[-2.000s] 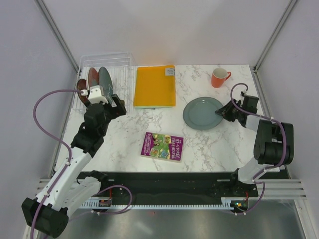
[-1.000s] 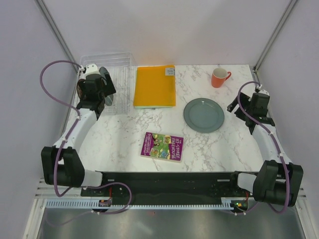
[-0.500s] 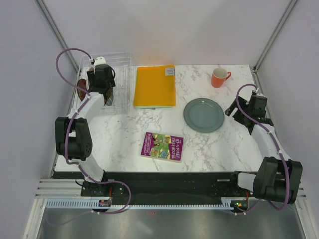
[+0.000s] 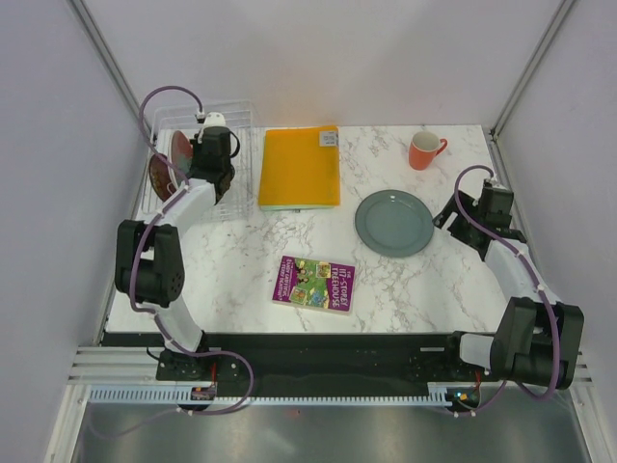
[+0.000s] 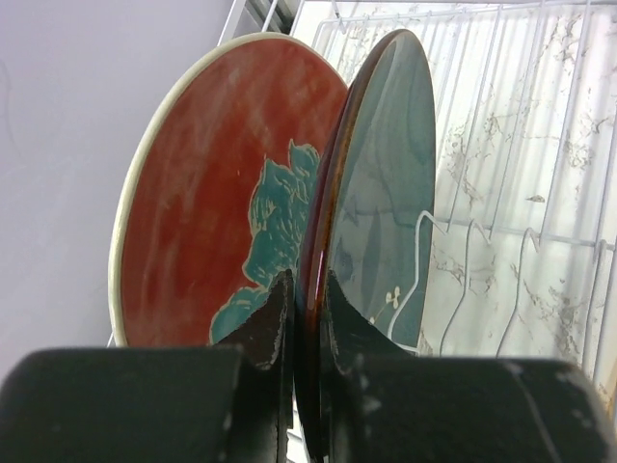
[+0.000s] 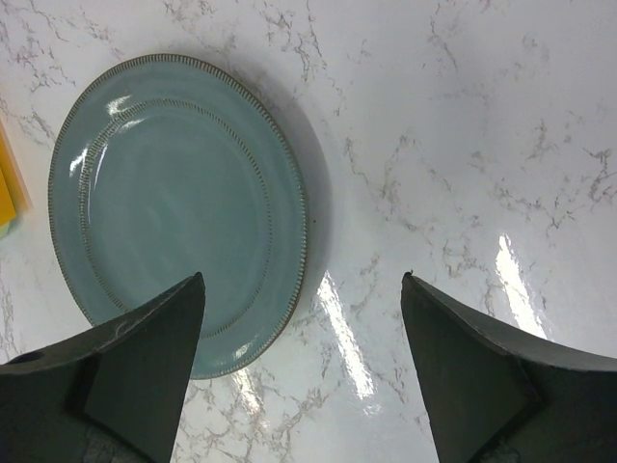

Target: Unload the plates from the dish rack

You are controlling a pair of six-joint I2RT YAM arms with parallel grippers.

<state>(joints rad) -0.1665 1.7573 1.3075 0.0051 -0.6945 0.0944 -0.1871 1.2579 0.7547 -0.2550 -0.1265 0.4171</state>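
1. Closely seen from its wrist camera, the left hand [image 5: 307,289] pinches the lower rim of the glossy dark teal round plate [image 5: 386,193], one finger on each face. The dark finger bases fill the bottom of that view and hide the plate's lowest edge.
2. Just left of it stands the round red plate with teal blotches and a pale rim [image 5: 212,183], upright and nearly face to face with the teal one. Whether the two touch cannot be told, since a finger covers the spot where they come closest.
3. Both plates stand among the thin wire dividers of the clear plastic rectangular dish rack [image 5: 521,174], which sits at the back left corner of the white marble worktop [image 4: 241,260].
4. From above, the left wrist covers the teal plate almost wholly. A smaller dark red round plate [image 4: 159,177] shows at the rack's left side, its lower part hard to make out.
5. The right hand [image 6: 301,280] is spread wide and holds nothing. It hangs over the right edge of the glossy grey-green round plate [image 6: 174,203], which lies flat on the worktop, well apart from the rack; one finger hides its near rim.
6. An orange rectangular folder [image 4: 300,166] lies just beside the rack, an orange mug [image 4: 423,150] stands at the back right, and a green-and-purple picture book [image 4: 313,283] lies near the front middle.
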